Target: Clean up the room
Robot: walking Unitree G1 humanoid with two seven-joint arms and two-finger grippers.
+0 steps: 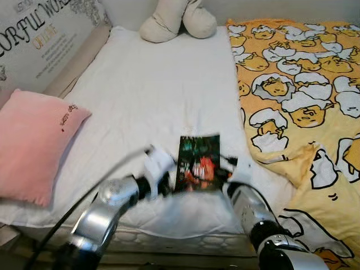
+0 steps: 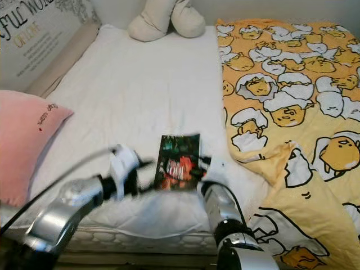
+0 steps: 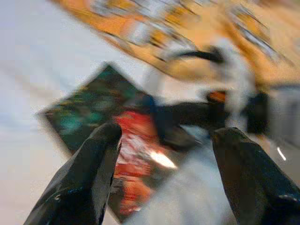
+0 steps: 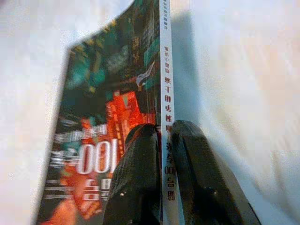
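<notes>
Book (image 1: 198,163) with a dark green and red cover is held up near the front edge of the bed, above the white sheet (image 1: 152,95), just left of the yellow egg-character blanket (image 1: 304,107). The right gripper (image 4: 163,140) has it by the spine side: in the right wrist view the two black fingers (image 4: 140,178) are pressed close together with the thin white spine running between them, so it's pinching the book's edge. From the head camera that right arm comes up from the lower right and meets the book's right side.

Left gripper (image 3: 164,136) is on the other side of the book, fingers spread wide apart. In its wrist view the book cover sits between and beyond the two fingertips, but it's pretty blurry, so I can't tell if either finger is actually touching it. From the head view it's just beside the book's left edge, also smeared with motion blur.

Other stuff on the bed: pink pillow (image 1: 34,146) at the left side, a beige plush toy (image 1: 177,19) up at the far end, and a headboard panel with printed lettering (image 1: 42,39) along the left.
</notes>
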